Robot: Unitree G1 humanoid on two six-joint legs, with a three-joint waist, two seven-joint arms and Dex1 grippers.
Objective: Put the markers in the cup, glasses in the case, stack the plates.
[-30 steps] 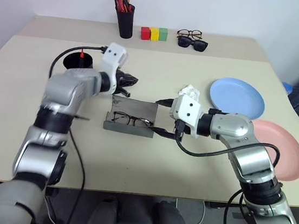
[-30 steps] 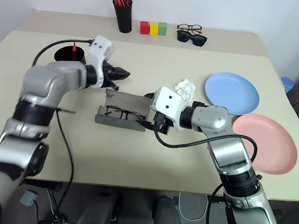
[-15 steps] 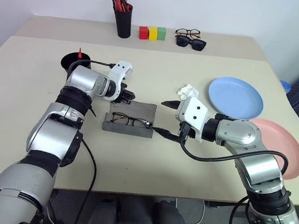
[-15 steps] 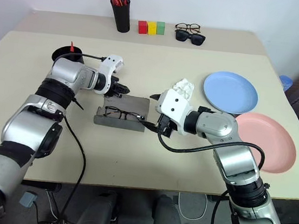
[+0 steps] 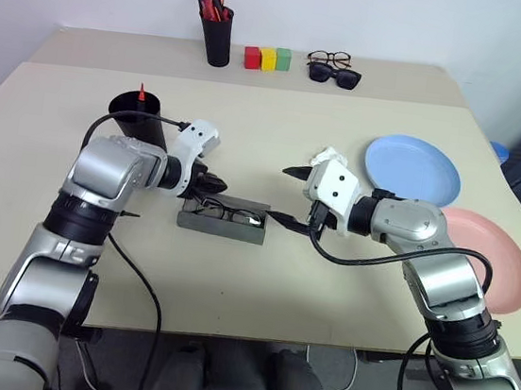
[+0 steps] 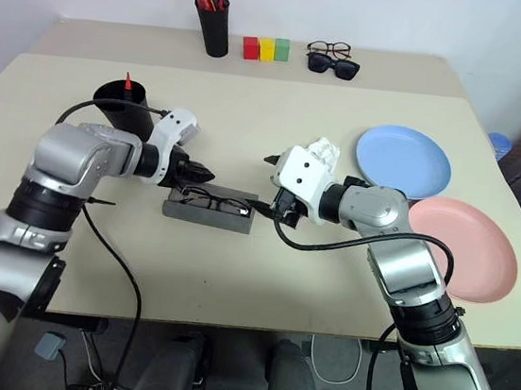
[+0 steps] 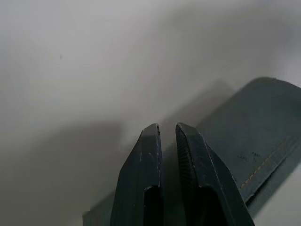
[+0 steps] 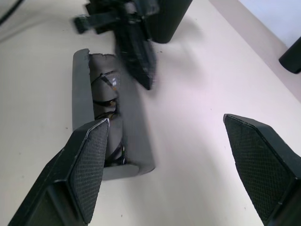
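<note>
Markers stand in the wide tapered black plastic cup [image 5: 144, 109] at the left, one red tip showing. Beside it, the left gripper [image 5: 216, 186], fingers pressed together, meets the long grey fabric case [image 5: 223, 219] holding the thin black-rimmed glasses [image 5: 229, 212]. Right gripper [image 5: 289, 197] gapes wide by the case's end. Light blue round plate [image 5: 414, 171] and salmon pink round plate [image 5: 492, 261] lie unstacked.
</note>
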